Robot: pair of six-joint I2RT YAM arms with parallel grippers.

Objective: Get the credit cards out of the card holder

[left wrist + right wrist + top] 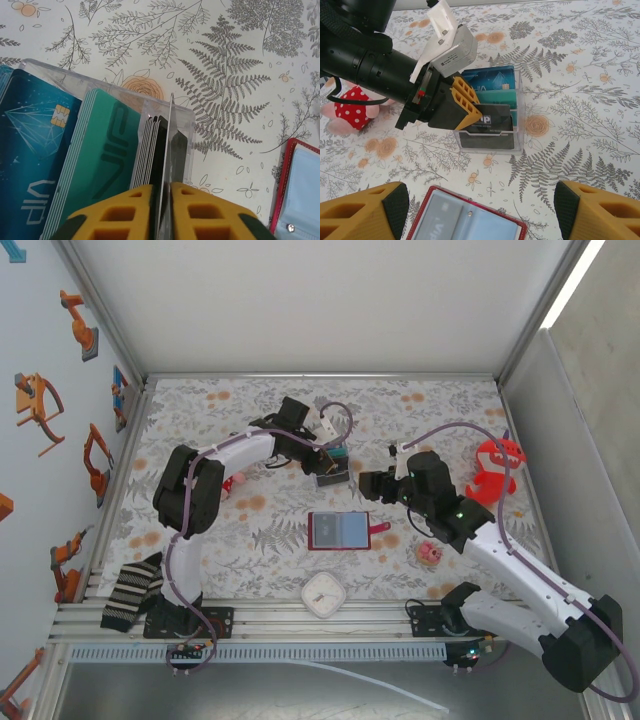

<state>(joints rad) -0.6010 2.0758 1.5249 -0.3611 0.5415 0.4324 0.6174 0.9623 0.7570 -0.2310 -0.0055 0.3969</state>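
The card holder (340, 530) lies open and flat on the flowered table (420, 420), about midway between the 2 arms. Its blue-grey pockets face up and its red snap tab sticks out toward the right arm's side. It sits apart from the clear box (520, 130), which stands just beyond it, farther from the arm bases.

The left gripper (161, 189) is down at that box. Its 2 yellow fingers stand nearly together, 1 on either side of a dark card (492, 122) that is upright on its edge at the front of the box. I cannot tell whether they are pinching the card or only flanking it. Behind the dark card, rows of teal cards (40, 150) stand packed in the box, 1 of them showing a gold chip.

The right gripper (481, 205) hovers just beyond the far side of the card holder with its fingers spread wide and nothing between them.

A red dinosaur toy (497, 468) stands off to the right. A small pink toy (430, 553) sits beside the right arm, and a red spotted toy (347, 102) lies by the left arm. A white square object (324, 594) rests near the front edge, and a striped sock (130, 592) is draped at the front left corner
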